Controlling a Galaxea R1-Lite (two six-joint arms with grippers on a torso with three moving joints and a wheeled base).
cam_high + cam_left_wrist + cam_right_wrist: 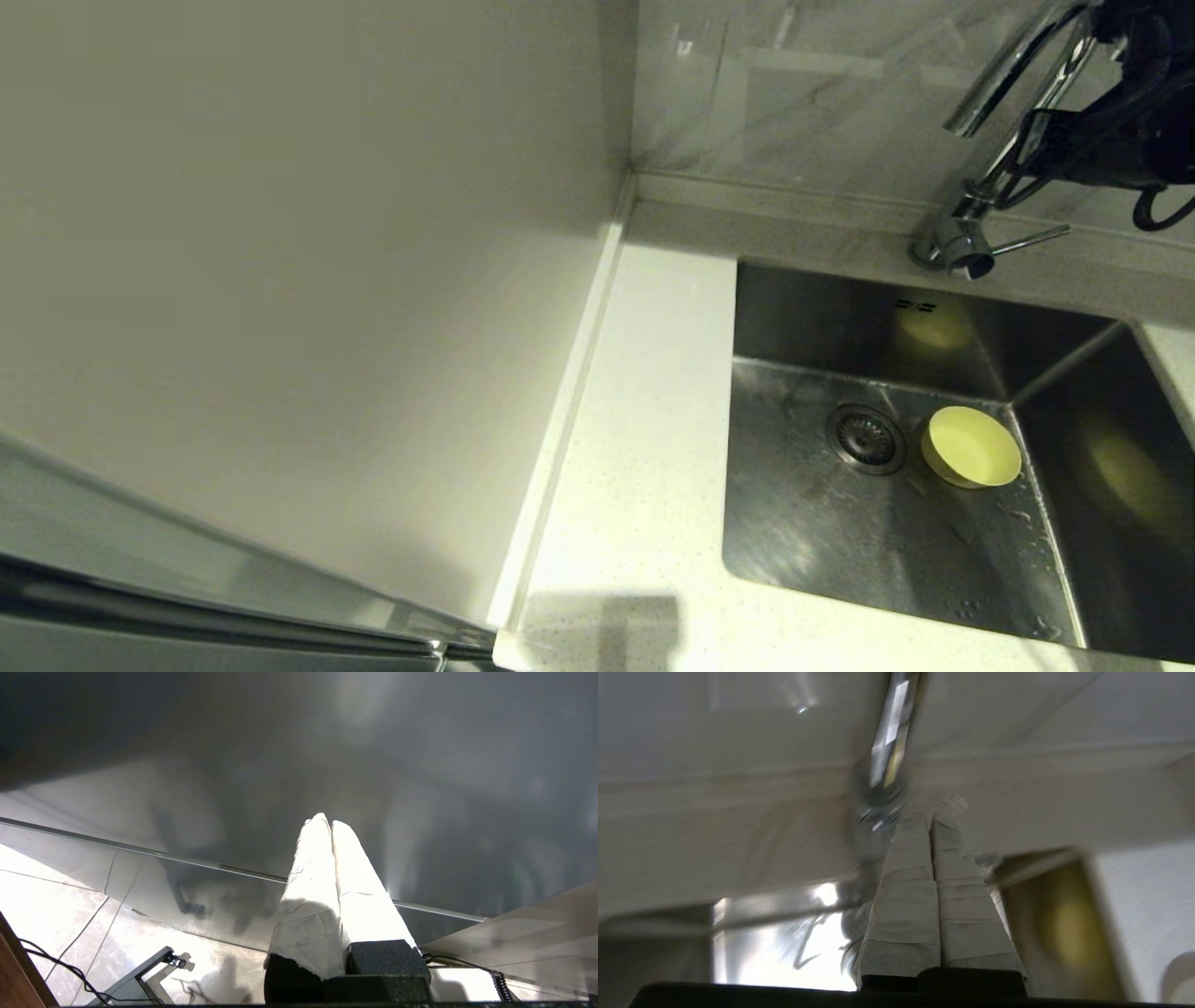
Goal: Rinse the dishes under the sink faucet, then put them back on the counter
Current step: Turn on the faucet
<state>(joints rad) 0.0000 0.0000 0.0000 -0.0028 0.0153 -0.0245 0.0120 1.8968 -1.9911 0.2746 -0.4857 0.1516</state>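
Beside the drain strainer (865, 437), yellow bowl (971, 447) sat in sink (822, 523). Right gripper (934, 812) pressed together near faucet (971, 219); left gripper (325, 823) parked, closed. Risk: closed fingers glancing off the lever.

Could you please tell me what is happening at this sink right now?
A pale yellow round bowl sits in the stainless-steel sink beside the drain strainer. The right gripper, shut and empty, is up by the chrome gooseneck faucet. No water is visibly running. The left gripper, also shut, hangs away from the sink.
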